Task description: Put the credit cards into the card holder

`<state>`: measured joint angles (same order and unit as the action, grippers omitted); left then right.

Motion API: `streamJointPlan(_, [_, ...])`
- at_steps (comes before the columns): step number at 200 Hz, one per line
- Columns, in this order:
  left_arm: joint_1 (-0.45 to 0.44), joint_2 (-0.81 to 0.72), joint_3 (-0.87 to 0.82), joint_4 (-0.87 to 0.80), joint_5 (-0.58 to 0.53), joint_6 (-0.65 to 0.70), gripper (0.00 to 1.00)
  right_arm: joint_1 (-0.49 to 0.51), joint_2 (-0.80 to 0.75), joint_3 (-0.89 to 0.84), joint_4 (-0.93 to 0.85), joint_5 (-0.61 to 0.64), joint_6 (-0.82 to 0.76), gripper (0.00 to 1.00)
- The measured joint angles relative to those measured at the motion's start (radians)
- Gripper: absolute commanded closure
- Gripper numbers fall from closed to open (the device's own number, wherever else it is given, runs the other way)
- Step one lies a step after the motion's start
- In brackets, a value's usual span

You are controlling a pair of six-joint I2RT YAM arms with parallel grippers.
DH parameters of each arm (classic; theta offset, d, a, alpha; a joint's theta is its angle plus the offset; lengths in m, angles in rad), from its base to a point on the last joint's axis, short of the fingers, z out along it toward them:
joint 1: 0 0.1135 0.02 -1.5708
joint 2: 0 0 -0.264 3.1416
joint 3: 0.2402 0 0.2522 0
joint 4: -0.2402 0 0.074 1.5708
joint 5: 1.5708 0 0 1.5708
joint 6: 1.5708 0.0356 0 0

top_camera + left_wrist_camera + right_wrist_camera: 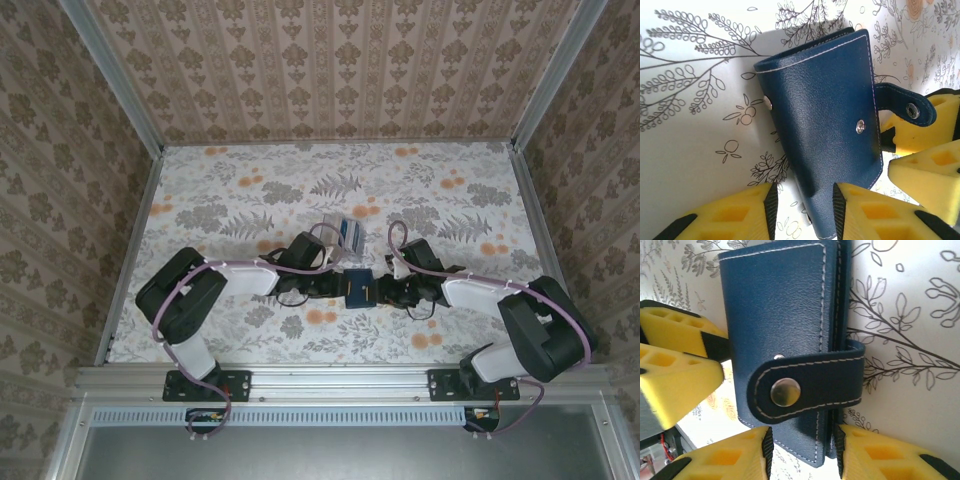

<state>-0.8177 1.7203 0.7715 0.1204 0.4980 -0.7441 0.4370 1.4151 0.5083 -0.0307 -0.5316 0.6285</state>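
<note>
Plainly, the holder sits between both grippers. The right gripper is closing on the holder's lower edge. The left gripper straddles the holder with a gap at one pad, so I cannot tell whether it grips. The strap is unsnapped. An uneven pull could twist the holder or let it slip out unopened, with the cards lying just beyond it.
</note>
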Motion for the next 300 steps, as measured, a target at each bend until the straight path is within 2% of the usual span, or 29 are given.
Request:
streamJointPlan(15, [0.000,0.014,0.000,0.014,0.010,-0.011,0.67,0.000,0.001,0.000,0.023,-0.007,0.008,0.60])
streamJointPlan(36, [0.000,0.025,0.000,0.042,0.026,-0.026,0.68,0.000,0.001,0.000,0.048,-0.019,0.027,0.66])
streamJointPlan(87, [0.000,0.035,-0.002,0.072,0.039,-0.050,0.69,0.000,0.008,0.000,0.081,-0.034,0.047,0.68])
streamJointPlan(113, [0.015,0.035,-0.033,0.146,0.074,-0.085,0.57,0.000,0.009,0.000,0.088,-0.053,0.051,0.71])
streamJointPlan(145, [0.103,0.028,-0.160,0.406,0.194,-0.208,0.48,0.000,0.016,0.043,0.042,-0.087,0.005,0.74])
streamJointPlan(167, [0.162,0.002,-0.229,0.492,0.224,-0.259,0.46,0.003,0.027,0.093,0.018,-0.100,-0.037,0.90])
streamJointPlan(183, [0.179,-0.023,-0.262,0.510,0.224,-0.276,0.45,0.011,0.040,0.117,-0.004,-0.105,-0.057,0.93])
streamJointPlan(208, [0.192,-0.074,-0.299,0.478,0.220,-0.278,0.45,0.028,0.047,0.139,-0.065,-0.097,-0.088,0.97])
streamJointPlan(231, [0.220,-0.164,-0.309,0.369,0.200,-0.257,0.44,0.074,0.022,0.160,-0.164,-0.003,-0.107,0.97])
streamJointPlan(264, [0.244,-0.294,-0.270,0.157,0.159,-0.159,0.32,0.172,-0.107,0.198,-0.339,0.176,-0.102,0.92])
streamJointPlan(283, [0.248,-0.322,-0.227,0.055,0.148,-0.102,0.30,0.224,-0.099,0.250,-0.381,0.258,-0.098,0.89])
streamJointPlan(300, [0.260,-0.321,-0.197,0.002,0.151,-0.070,0.30,0.278,-0.061,0.284,-0.387,0.316,-0.078,0.80])
